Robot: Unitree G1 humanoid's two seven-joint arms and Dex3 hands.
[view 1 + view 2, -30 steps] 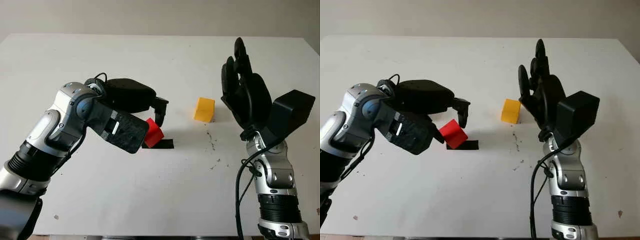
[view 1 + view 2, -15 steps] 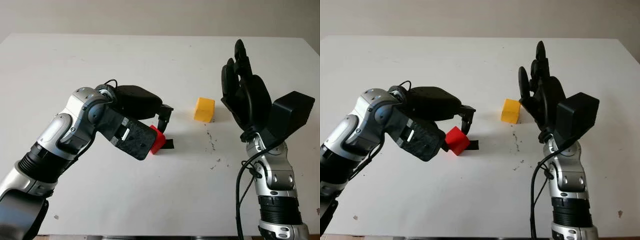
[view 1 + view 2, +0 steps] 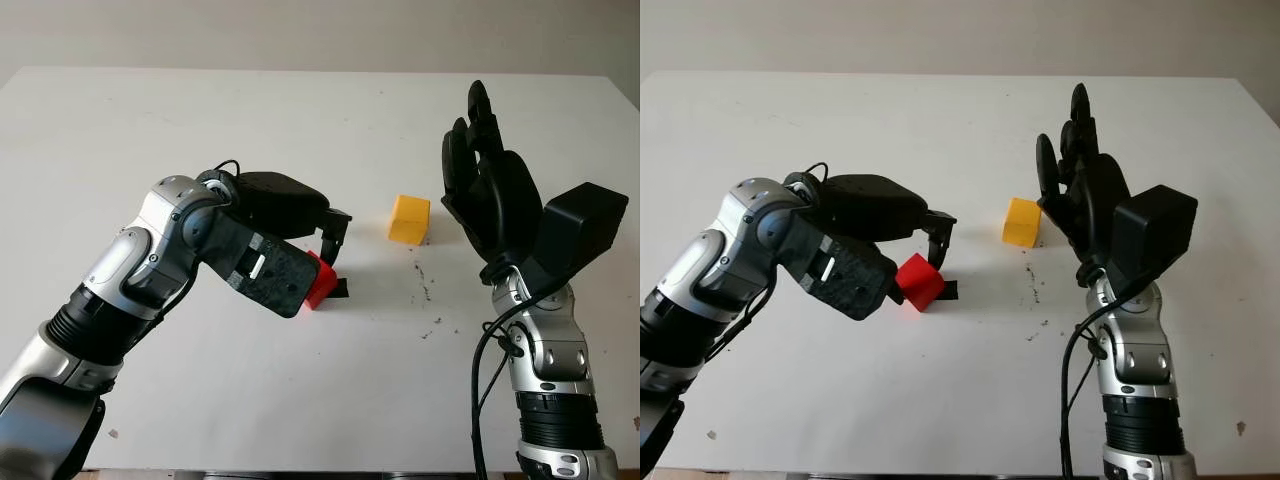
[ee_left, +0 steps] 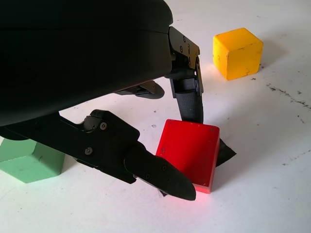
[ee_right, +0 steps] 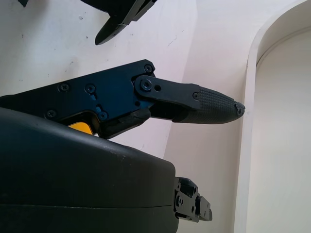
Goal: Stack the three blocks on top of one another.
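While our left hand (image 4: 182,141) reaches low over the middle of the white desk (image 3: 300,110), its fingers (image 4: 160,174) pinch the red block (image 4: 190,151) from two sides. One finger presses the block's near face and another (image 4: 187,94) comes down behind its far edge. The red block sits tilted, its lower edge at the desk, with a small flat black piece (image 3: 340,289) showing just beside it.

From the left wrist view we see the green block (image 4: 29,162) on the desk near the red one, behind the hand's shell. The yellow block (image 3: 409,219) stands on the desk by itself, apart from the red block and between the two hands. Dark specks (image 3: 425,290) mark the desk near it.

Our right hand (image 3: 485,190) is raised upright above the desk, just beside the yellow block, open and holding nothing.
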